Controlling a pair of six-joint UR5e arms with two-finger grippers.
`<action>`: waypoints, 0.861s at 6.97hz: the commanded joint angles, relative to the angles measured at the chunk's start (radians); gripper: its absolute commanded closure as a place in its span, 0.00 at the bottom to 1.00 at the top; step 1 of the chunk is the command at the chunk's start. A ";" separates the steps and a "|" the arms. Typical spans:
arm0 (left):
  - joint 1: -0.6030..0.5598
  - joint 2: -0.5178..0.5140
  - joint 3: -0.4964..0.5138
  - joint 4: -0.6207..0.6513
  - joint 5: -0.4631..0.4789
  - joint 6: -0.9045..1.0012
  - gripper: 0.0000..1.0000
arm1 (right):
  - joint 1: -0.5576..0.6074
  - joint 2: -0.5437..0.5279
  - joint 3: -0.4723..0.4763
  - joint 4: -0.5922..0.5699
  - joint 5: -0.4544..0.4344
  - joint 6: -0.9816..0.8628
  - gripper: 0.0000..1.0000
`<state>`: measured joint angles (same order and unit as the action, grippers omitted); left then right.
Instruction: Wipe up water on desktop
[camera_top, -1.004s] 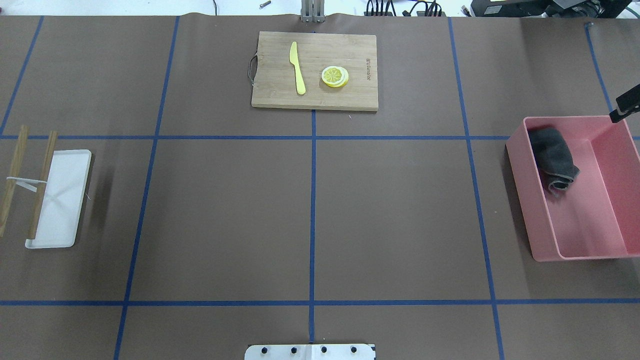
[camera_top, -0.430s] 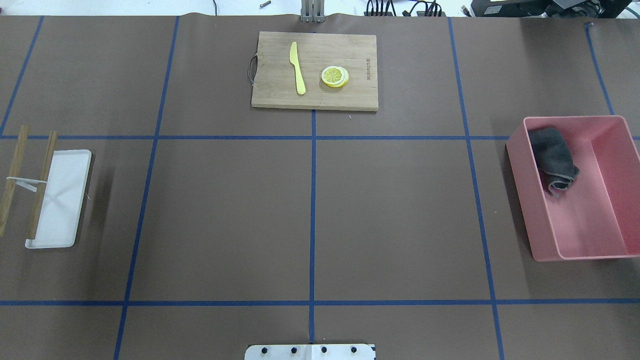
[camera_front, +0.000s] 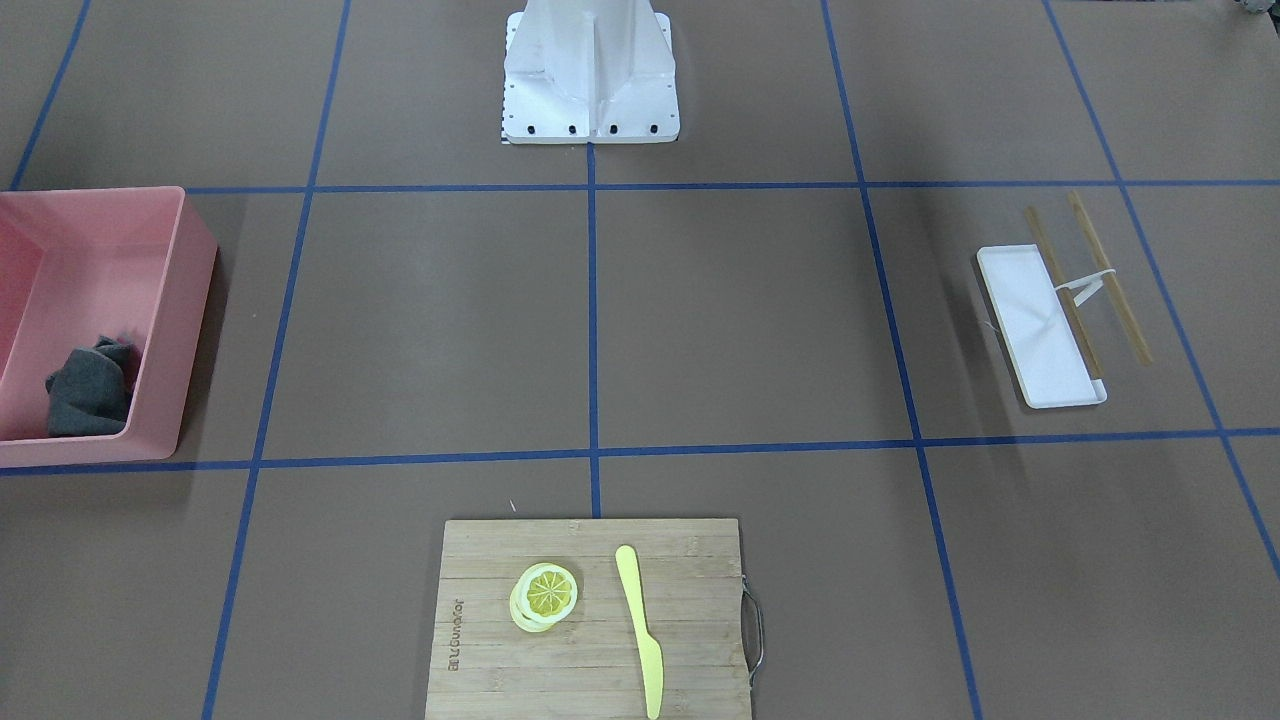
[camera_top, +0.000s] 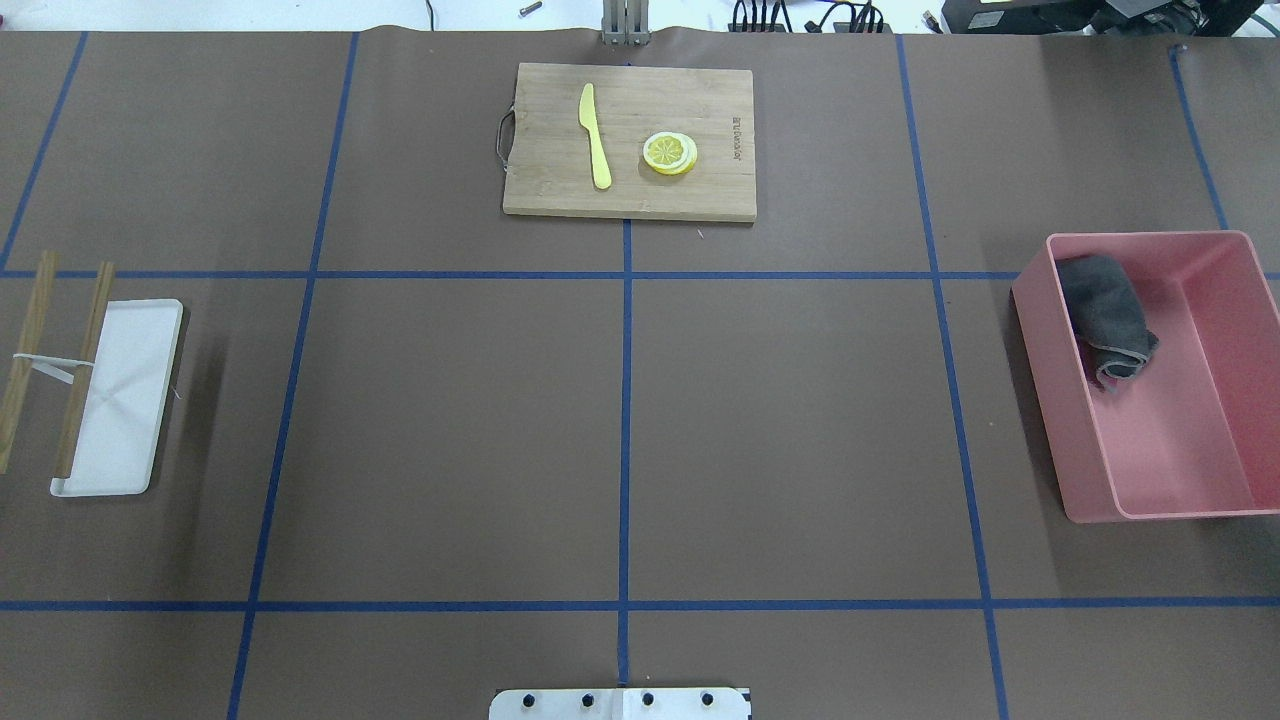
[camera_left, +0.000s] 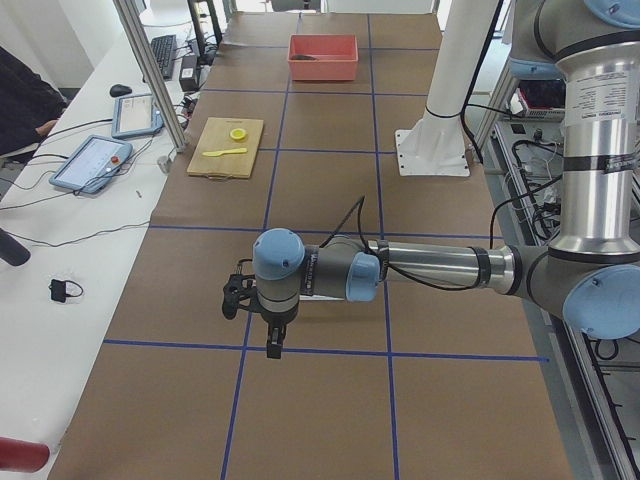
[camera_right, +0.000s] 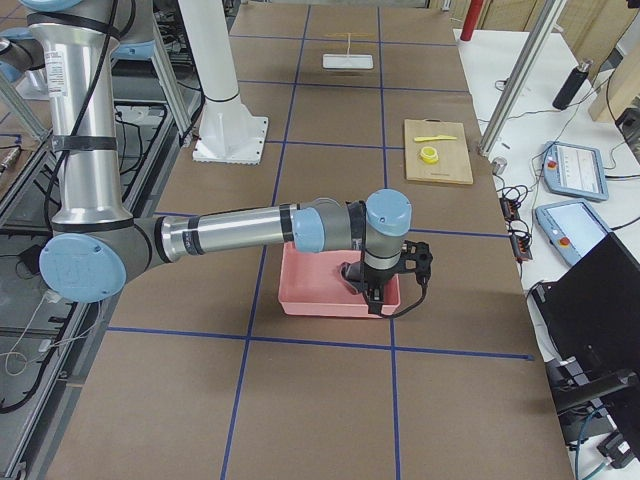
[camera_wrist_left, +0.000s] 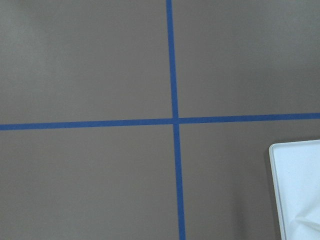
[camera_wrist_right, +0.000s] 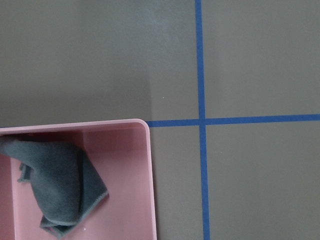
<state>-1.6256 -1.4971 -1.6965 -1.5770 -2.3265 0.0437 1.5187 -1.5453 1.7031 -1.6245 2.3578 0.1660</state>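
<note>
The desktop is a matte brown surface with blue tape lines; I see no water on it. A grey cloth lies crumpled in a pink bin at the right, and also shows in the right wrist view. My right gripper shows only in the exterior right view, hanging over the bin's outer end; I cannot tell if it is open. My left gripper shows only in the exterior left view, above the desktop by a tape crossing; I cannot tell its state.
A bamboo cutting board at the far middle carries a yellow knife and lemon slices. A rack with a white base and two raised wooden bars stands at the left. The robot base stands at the near edge.
A dark tip of the right gripper showed at the overhead view's right edge above the bin one second ago; it has left that view. My left gripper also moved; nothing else did.
</note>
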 joint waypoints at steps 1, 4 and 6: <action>-0.023 0.030 -0.008 0.058 0.146 0.085 0.02 | 0.014 -0.033 -0.022 0.000 0.001 -0.002 0.00; -0.020 0.012 0.000 0.054 0.034 0.056 0.02 | 0.023 -0.055 -0.043 0.003 -0.002 -0.002 0.00; -0.014 0.006 0.000 -0.006 0.010 -0.036 0.02 | 0.024 -0.050 -0.069 0.009 -0.005 -0.002 0.00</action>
<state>-1.6418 -1.4891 -1.6984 -1.5490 -2.2985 0.0451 1.5426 -1.5970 1.6454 -1.6181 2.3544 0.1641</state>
